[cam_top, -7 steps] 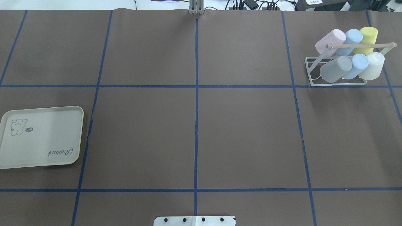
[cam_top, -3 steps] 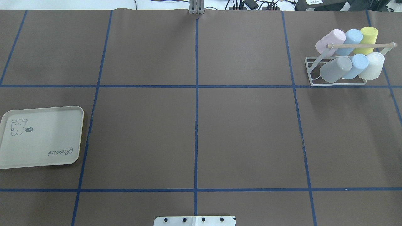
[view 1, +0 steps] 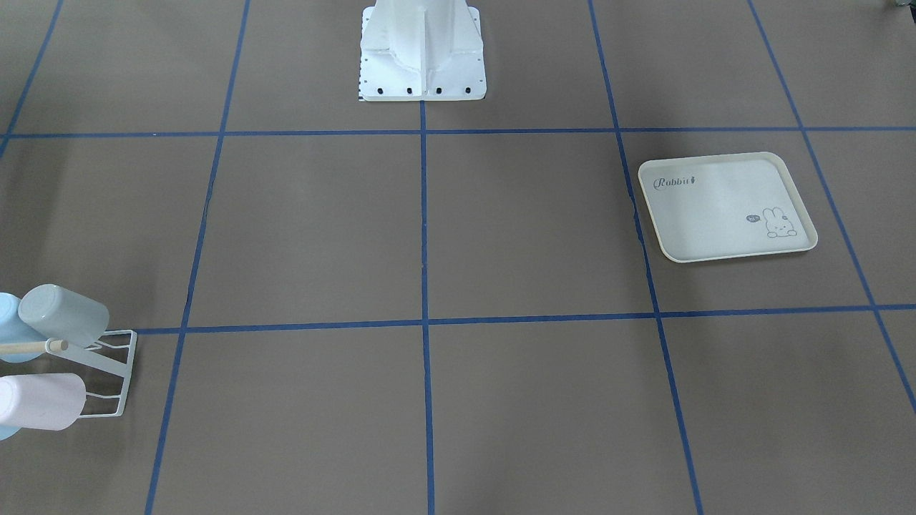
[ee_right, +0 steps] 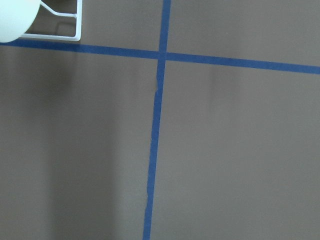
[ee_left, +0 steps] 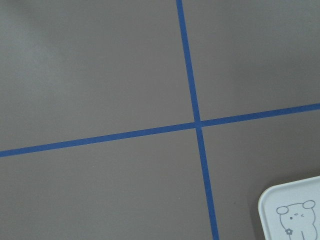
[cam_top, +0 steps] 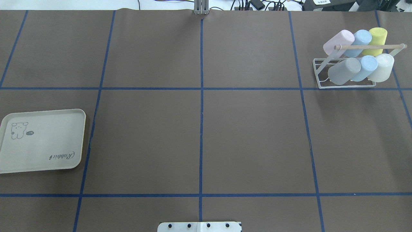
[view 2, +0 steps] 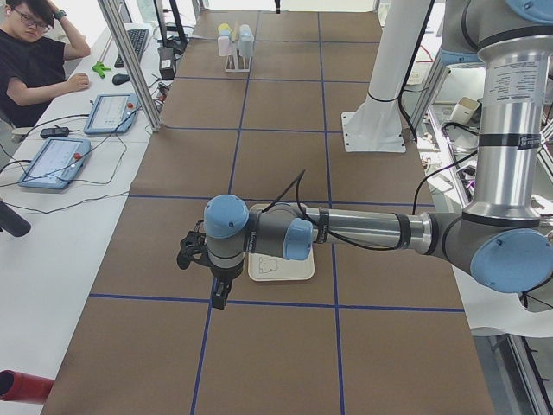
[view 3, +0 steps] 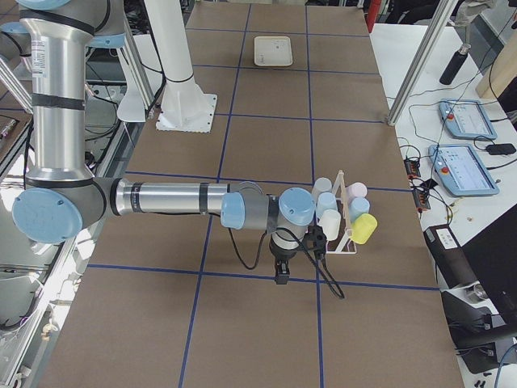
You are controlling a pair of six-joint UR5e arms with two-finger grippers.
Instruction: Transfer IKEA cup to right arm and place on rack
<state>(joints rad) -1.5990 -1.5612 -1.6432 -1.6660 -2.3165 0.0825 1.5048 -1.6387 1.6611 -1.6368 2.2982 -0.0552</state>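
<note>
A: Cups?

B: All six on the rack (cam_top: 316, 73), tilted, bottoms up. Far row: pink cup (cam_top: 338, 42), rear blue cup (cam_top: 360, 42), yellow cup (cam_top: 377, 41). Near row: grey cup (cam_top: 343, 71), front blue cup (cam_top: 366, 66), white cup (cam_top: 382, 67). Wooden rod (cam_top: 370, 46) across the top, between the rows.

A: And the rack itself?

B: In the far right part of the table (cam_top: 251, 138), close to the far edge but well short of the right one, base just beyond one of the blue tape lines (cam_top: 201, 129).

A: Left gripper (view 2: 219, 303)?

B: Visible only from the side, pointing down over a crossing of those lines, just beside a corner of the tray (cam_top: 48, 138). Cannot tell whether fingers are apart or together.

A: Right gripper (view 3: 281, 279)?

B: Much the same: pointing down, just beside a corner of the rack, near the white cup. Fingers apart or together, impossible to tell from that side view.

A: Room for moving?

B: Tray well in from the left edge, partly cut off by the overhead view's border. Well apart from the rack, with broad brown surface and tape grid between. Base plate (cam_top: 199, 227) at the near edge, centred.
</note>
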